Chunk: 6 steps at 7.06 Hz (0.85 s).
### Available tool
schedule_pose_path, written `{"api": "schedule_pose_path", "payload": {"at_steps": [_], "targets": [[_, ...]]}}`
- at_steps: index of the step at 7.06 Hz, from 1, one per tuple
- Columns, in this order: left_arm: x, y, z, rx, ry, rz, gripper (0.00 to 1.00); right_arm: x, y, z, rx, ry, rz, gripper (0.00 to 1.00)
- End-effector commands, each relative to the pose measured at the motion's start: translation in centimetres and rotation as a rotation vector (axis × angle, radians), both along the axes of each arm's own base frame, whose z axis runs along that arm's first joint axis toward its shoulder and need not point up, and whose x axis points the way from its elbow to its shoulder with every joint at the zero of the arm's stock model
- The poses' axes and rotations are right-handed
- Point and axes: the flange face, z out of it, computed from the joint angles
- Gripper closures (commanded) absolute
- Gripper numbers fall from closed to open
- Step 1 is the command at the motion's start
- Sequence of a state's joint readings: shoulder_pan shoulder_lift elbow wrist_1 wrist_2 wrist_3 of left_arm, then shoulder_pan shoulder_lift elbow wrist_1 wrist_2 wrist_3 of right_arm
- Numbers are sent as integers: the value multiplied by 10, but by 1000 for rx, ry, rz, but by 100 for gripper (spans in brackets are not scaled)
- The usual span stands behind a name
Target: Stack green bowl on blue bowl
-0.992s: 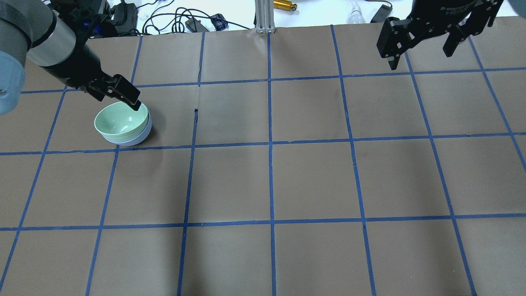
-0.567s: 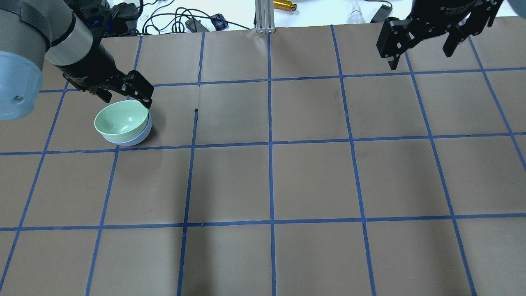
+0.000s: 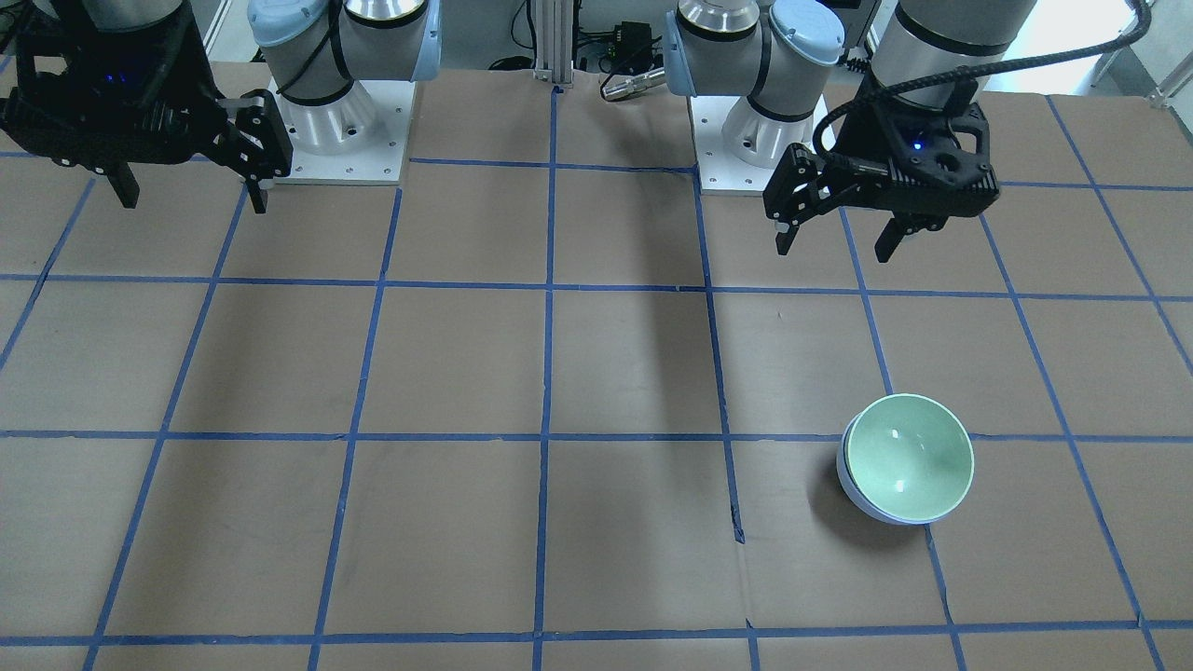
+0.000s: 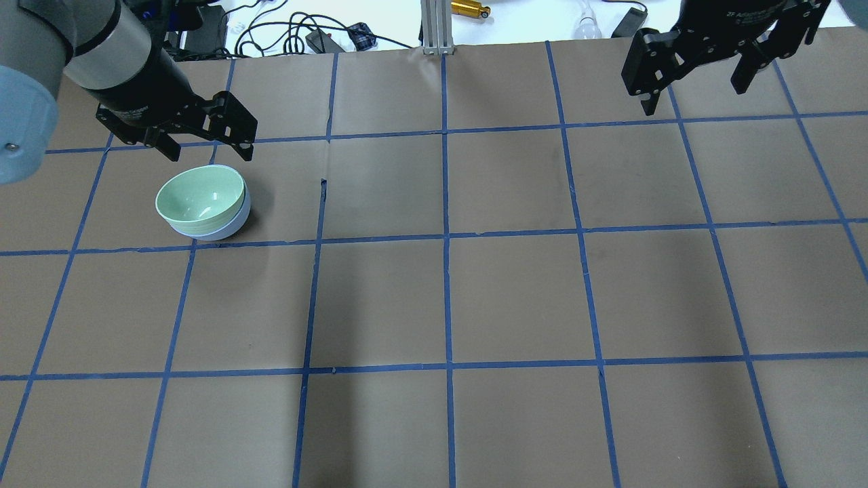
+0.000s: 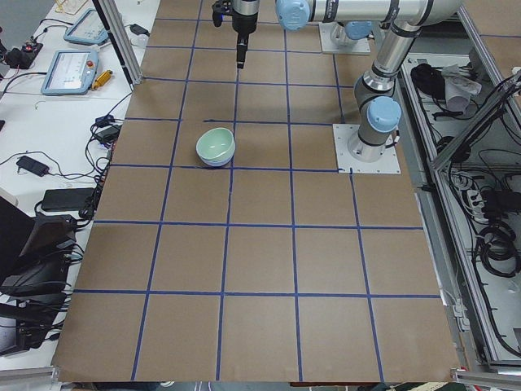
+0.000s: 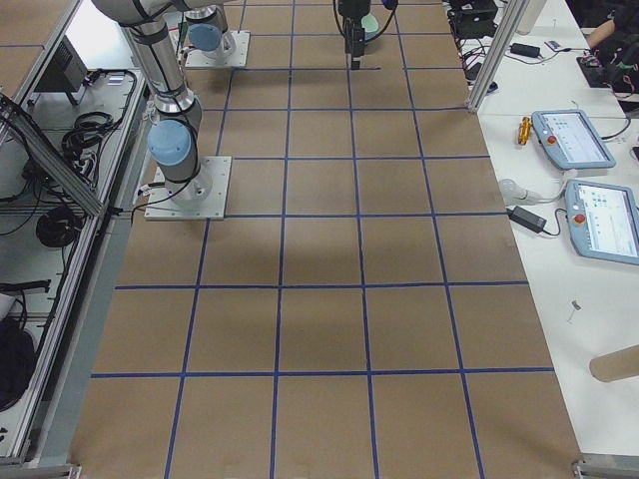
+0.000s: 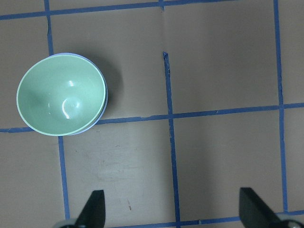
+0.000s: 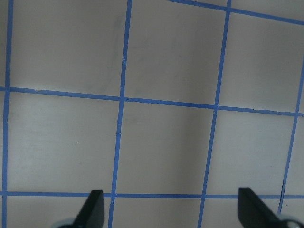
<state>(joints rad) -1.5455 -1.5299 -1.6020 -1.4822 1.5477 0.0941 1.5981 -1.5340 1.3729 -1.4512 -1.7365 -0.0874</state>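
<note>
left gripper (image 4: 208, 154) spread, empty, clear of the green bowl (image 4: 200, 196) below and ahead of it; blue bowl (image 4: 235, 226) mostly hidden beneath; right gripper (image 4: 693, 98) spread, empty.

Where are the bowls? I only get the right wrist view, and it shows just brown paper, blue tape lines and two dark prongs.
Observer: They are on the robot's left side of the table. The green bowl sits nested inside the blue bowl.
Visitor: Is anything holding them?
Observer: No. The left gripper hangs open above the table, beside the stack and not touching it.
Visitor: And the prongs I see?
Observer: They belong to the right gripper, which is open and empty, far across the table from the bowls.
</note>
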Motion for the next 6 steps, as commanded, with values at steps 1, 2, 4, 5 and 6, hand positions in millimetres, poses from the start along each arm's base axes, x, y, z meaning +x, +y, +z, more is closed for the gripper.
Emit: {"api": "schedule_pose_path", "payload": {"at_steps": [1, 2, 4, 5, 6], "targets": [[-26, 7, 6, 53, -6, -50, 0, -1, 0, 0, 0, 0, -1, 0], [-27, 10, 13, 46, -6, -53, 0, 0, 0, 0, 0, 0, 0, 0], [-29, 10, 9, 48, -5, -55, 0, 0, 0, 0, 0, 0, 0, 0], [-29, 10, 9, 46, -6, -55, 0, 0, 0, 0, 0, 0, 0, 0], [-28, 10, 10, 45, -8, -55, 0, 0, 0, 0, 0, 0, 0, 0]]}}
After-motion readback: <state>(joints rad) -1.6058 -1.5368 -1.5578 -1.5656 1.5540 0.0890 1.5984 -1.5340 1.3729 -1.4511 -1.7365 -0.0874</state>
